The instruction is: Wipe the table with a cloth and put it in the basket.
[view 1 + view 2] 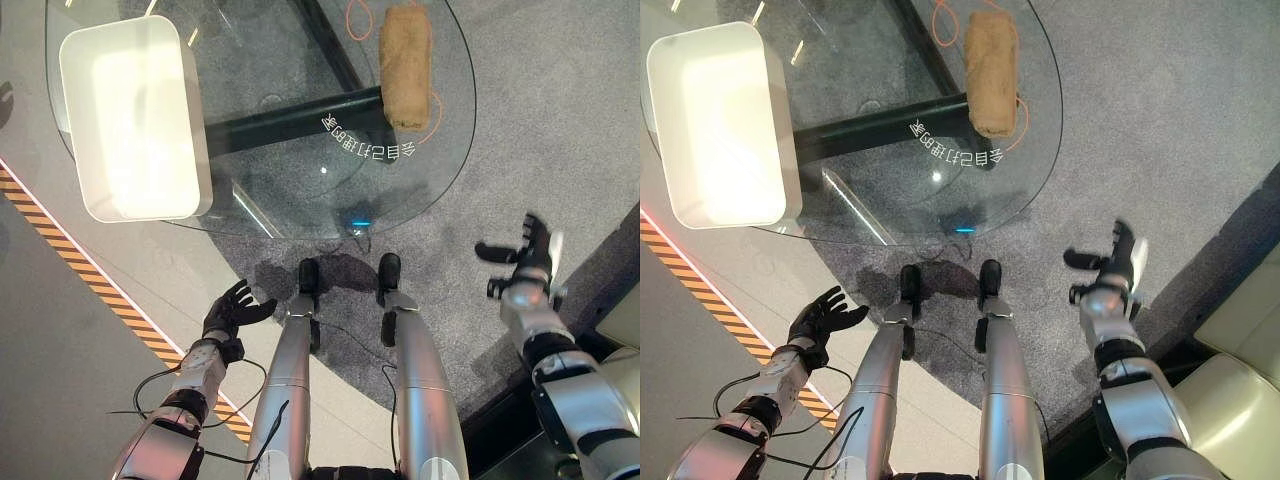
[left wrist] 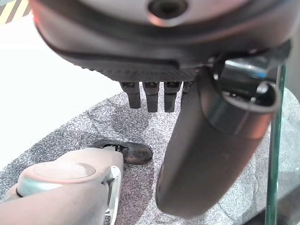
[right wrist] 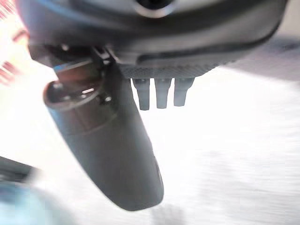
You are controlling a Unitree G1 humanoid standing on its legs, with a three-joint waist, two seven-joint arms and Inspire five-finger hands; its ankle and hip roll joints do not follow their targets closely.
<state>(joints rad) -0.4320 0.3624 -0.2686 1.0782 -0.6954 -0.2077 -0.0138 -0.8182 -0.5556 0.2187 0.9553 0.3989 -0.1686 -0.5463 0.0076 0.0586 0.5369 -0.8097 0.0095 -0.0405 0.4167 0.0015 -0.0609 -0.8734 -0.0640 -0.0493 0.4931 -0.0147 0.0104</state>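
A tan cloth lies rolled up on the far right part of the round glass table. A white basket stands on the table's left side. My left hand hangs low at the lower left, short of the table's near edge, open with fingers relaxed and nothing in it. My right hand is out to the right of the table over the grey carpet, open with the thumb spread, holding nothing. Both hands are well away from the cloth.
An orange cord loops on the glass near the cloth. A dark table base bar shows through the glass. A yellow-and-black striped floor line runs diagonally at the left. A pale seat stands at the right.
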